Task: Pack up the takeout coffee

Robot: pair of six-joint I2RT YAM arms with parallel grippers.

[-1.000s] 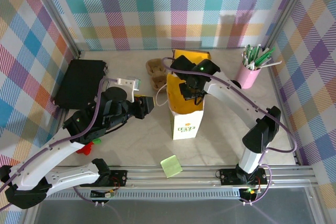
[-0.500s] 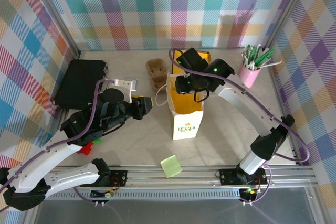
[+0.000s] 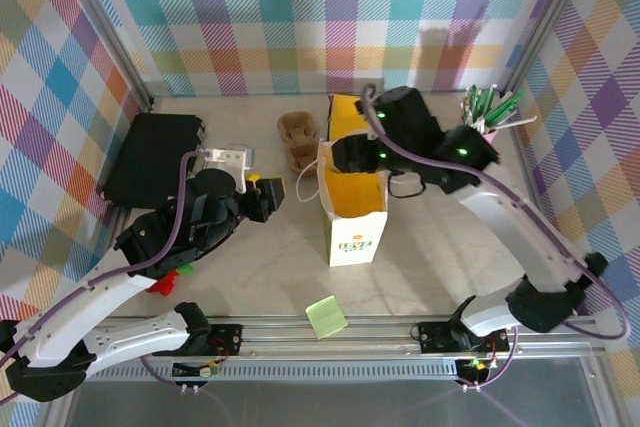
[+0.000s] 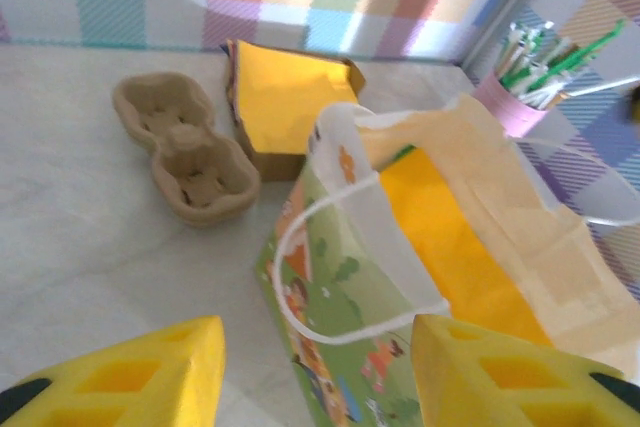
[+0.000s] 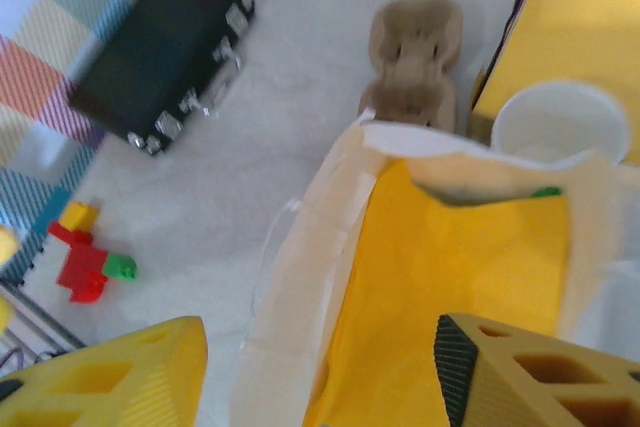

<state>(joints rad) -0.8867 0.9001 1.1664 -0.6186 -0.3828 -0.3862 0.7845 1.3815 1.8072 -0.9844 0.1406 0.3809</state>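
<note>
Withdrawn from the bag [image 3: 355, 232], right tool [image 5: 320, 377] is seen open; left tool [image 4: 310, 377] likewise; takeout coffee [image 5: 548, 122] is judged bagged.

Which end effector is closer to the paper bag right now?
Right. The right end effector hovers over the open mouth of the paper bag; the left end effector sits off to the bag's left, apart from it.

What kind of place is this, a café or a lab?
Probably a small robot test booth, not a café: plaid walls on a metal frame, with staged props like a paper bag and pink cup of pens.
</note>
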